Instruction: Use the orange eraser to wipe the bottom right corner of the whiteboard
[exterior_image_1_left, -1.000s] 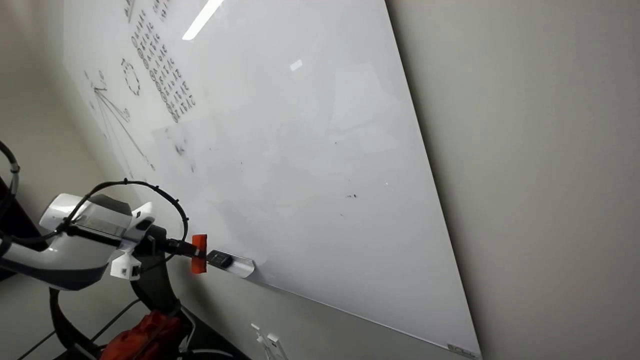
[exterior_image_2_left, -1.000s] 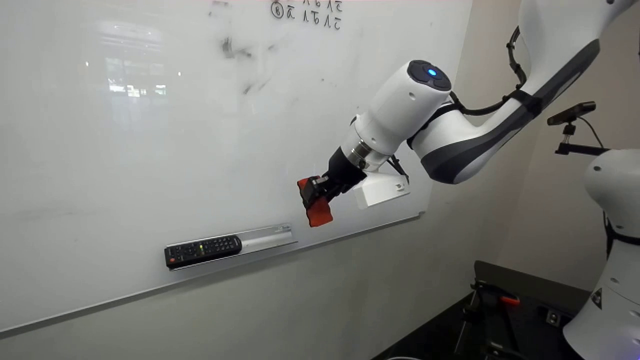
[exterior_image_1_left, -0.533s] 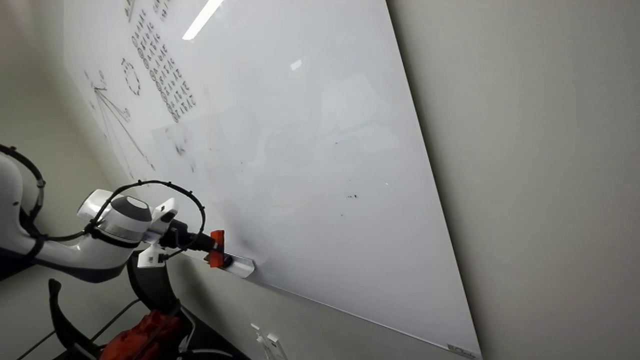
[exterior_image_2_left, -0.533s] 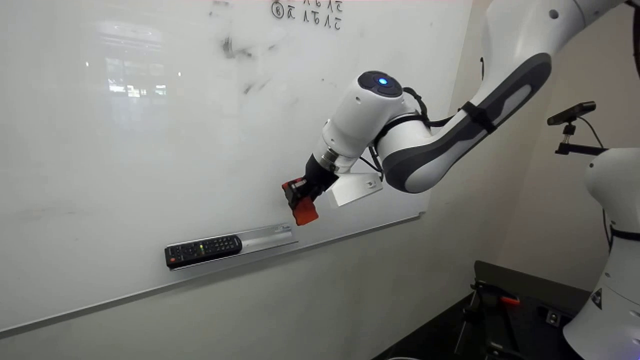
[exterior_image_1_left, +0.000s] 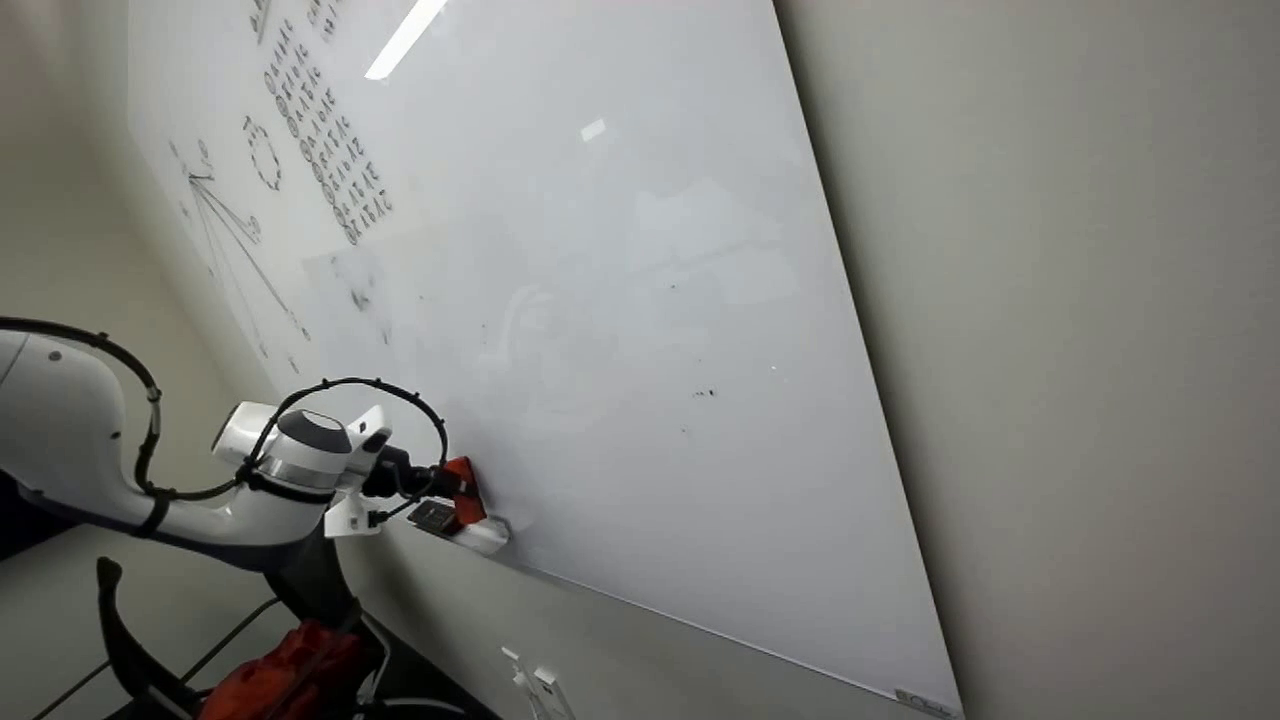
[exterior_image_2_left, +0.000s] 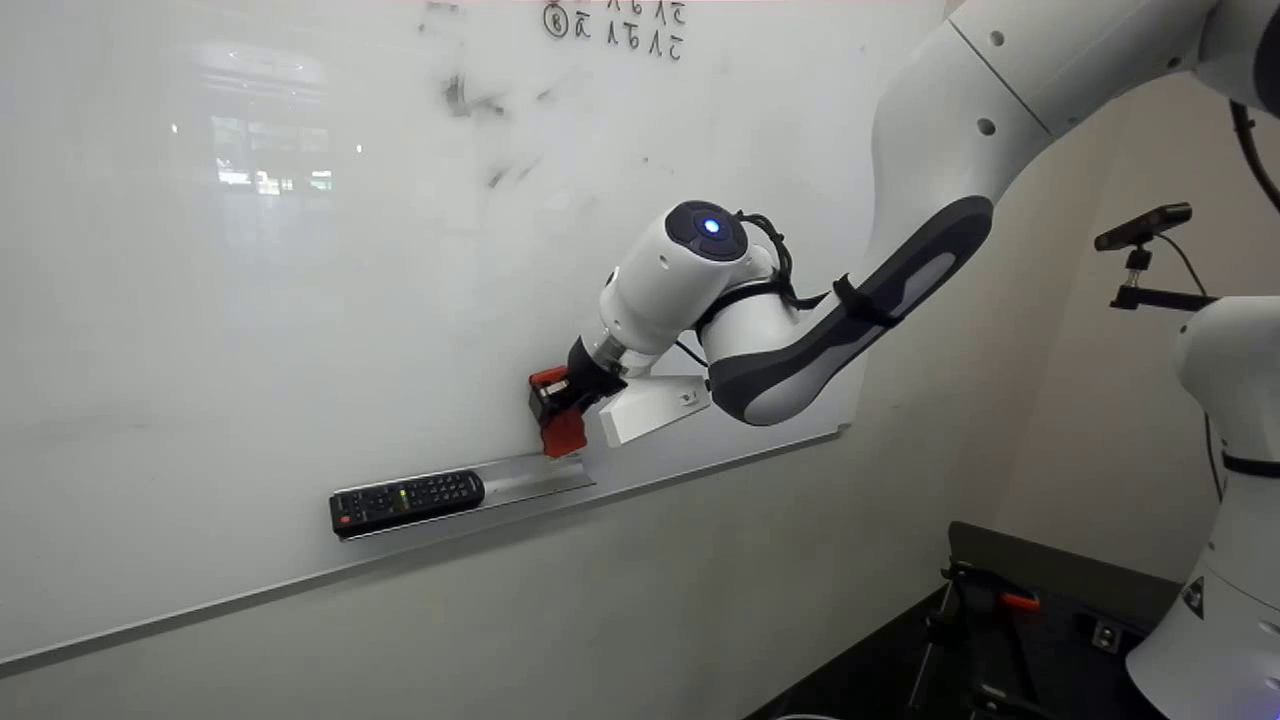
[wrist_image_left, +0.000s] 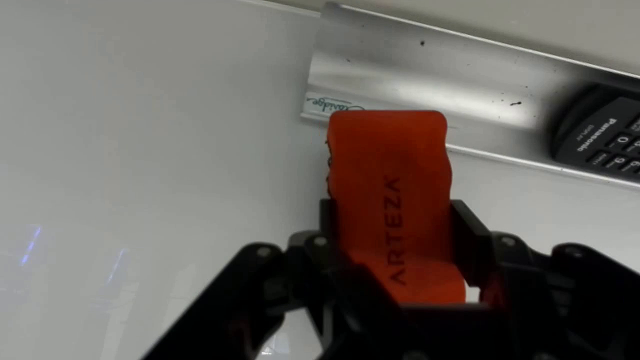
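Trouble could come if the pincer, clamped on the orange Arteza eraser low before the whiteboard, contact hard to judge from here, sweeps down into the nearby metal tray, whose edge might twist the eraser askew.

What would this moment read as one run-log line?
gripper: holding orange ARTEZA eraser | eraser: near whiteboard and metal tray, board contact unclear | tray: Panasonic remote

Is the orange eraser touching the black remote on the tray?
Apart. The wrist view shows a stretch of the metal tray between the orange eraser's side and the nearest end of the black remote.
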